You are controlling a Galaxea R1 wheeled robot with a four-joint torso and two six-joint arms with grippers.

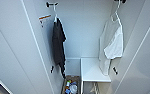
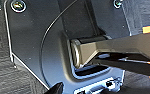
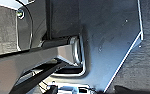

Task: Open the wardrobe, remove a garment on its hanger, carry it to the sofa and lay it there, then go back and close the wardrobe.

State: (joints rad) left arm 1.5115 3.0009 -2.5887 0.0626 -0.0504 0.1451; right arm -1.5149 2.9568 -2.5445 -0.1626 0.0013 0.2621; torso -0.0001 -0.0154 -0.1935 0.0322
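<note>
We face the wardrobe [image 1: 13,50] with both full-height white doors swung open; the left door panel occupies the left of the head view and the right door panel [image 1: 143,57] the right side. Between them we see the pale interior with its back wall.

Inside, at lower right, we see a white shelf [image 1: 94,72] projecting from the back wall, its top bare.

On the left, a black short-sleeved shirt [image 1: 58,47] hangs from a dark hook [image 1: 51,4] mounted high on the wardrobe's left inner side wall; the shirt reaches down almost to the level of the shelf.

On the right, the garment [image 1: 112,47], a white T-shirt, hangs on its hanger [image 1: 116,13] from a second dark fitting at the upper right, next to the right door. Its lower hem falls in front of the right edge of the shelf. The garment is inside the wardrobe and well apart from the black shirt.

On the wardrobe floor, between the black shirt and the shelf, sits an open box [image 1: 71,86] holding small mixed items that we cannot identify.

A label with an orange stripe [image 1: 44,19] is fixed high on the wardrobe's left inner side wall.

In both wrist views we see robot hardware above dark carpet [image 2: 6,75]; both grippers are open
</note>
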